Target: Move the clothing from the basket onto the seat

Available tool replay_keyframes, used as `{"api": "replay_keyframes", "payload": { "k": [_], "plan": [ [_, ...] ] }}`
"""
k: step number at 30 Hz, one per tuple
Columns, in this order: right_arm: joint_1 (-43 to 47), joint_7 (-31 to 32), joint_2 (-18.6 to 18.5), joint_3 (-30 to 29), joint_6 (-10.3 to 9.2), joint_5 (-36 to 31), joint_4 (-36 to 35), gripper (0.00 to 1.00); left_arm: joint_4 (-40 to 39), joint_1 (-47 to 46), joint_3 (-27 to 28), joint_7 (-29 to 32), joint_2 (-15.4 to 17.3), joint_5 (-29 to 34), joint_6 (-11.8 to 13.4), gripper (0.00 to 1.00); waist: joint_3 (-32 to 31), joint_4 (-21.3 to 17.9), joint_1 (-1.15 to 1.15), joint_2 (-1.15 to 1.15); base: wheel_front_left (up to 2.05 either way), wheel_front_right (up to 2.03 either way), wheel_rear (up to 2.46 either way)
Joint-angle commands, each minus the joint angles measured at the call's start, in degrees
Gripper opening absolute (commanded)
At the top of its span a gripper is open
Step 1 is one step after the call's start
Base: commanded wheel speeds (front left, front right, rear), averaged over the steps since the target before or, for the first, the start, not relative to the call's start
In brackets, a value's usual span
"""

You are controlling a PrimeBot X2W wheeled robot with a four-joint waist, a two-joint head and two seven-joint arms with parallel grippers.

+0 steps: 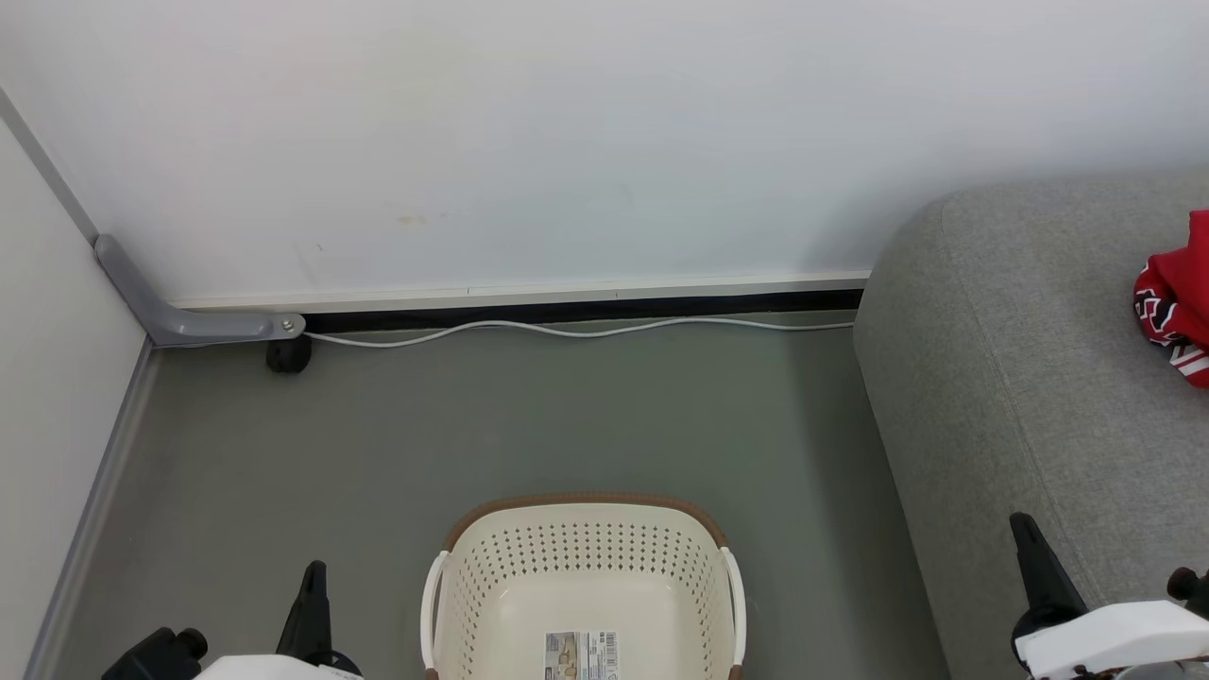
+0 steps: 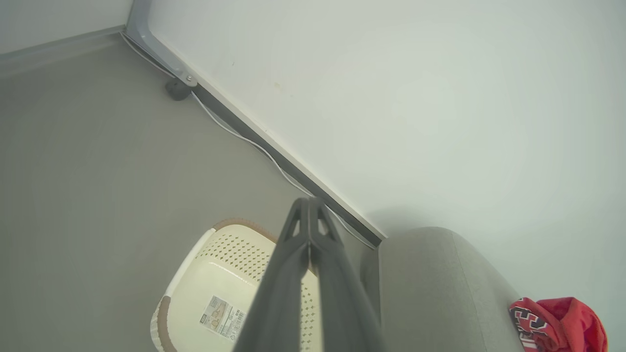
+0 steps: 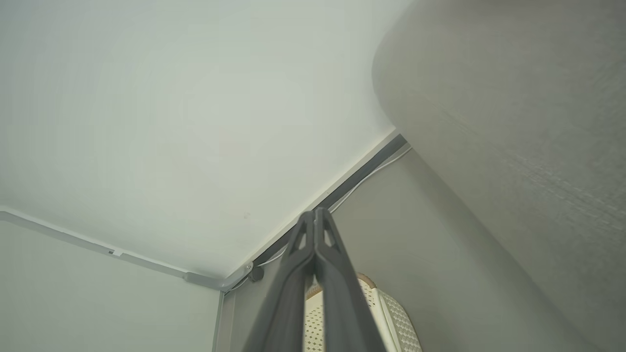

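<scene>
Head view: the cream-white perforated plastic basket [image 1: 586, 548] is sitting on the grey floor [image 1: 378, 453], its paper label [image 1: 581, 654] showing, and the red jersey clothing [image 1: 1176, 293] is lying on the large grey fabric seat [image 1: 1020, 378]. Left wrist view: the left gripper [image 2: 309, 201] is pinching fully closed, holding nothing. Right wrist view: the right gripper [image 3: 315, 211] is likewise pressing closed, empty.

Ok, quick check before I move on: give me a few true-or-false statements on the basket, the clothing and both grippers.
1. The basket shows a bare bottom with its label. True.
2. The red clothing hangs over the basket's rim. False: it lies on the seat.
3. The left gripper is shut and empty. True.
4. The right gripper grips a jersey. False: it is shut on nothing.
5. A white cable runs along the foot of the wall. True.
</scene>
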Motion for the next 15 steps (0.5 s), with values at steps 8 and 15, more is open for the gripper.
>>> {"api": "replay_keyframes", "payload": {
  "k": [8,15],
  "plan": [
    [-2.6,1.7,0.2,-1.4,0.11,5.1,-2.2,0.00,-1.8,-3.9,2.1,1.5,0.9,-6.1,-1.3,0.00,0.0,0.1,0.00,0.00,0.00,0.00,0.00],
    [-2.8,2.9,0.9,-2.5,0.13,8.7,-2.6,0.00,-2.0,-4.6,2.7,2.7,0.9,-10.6,-2.0,0.00,0.0,0.1,0.00,0.00,0.00,0.00,0.00]
  ]
}}
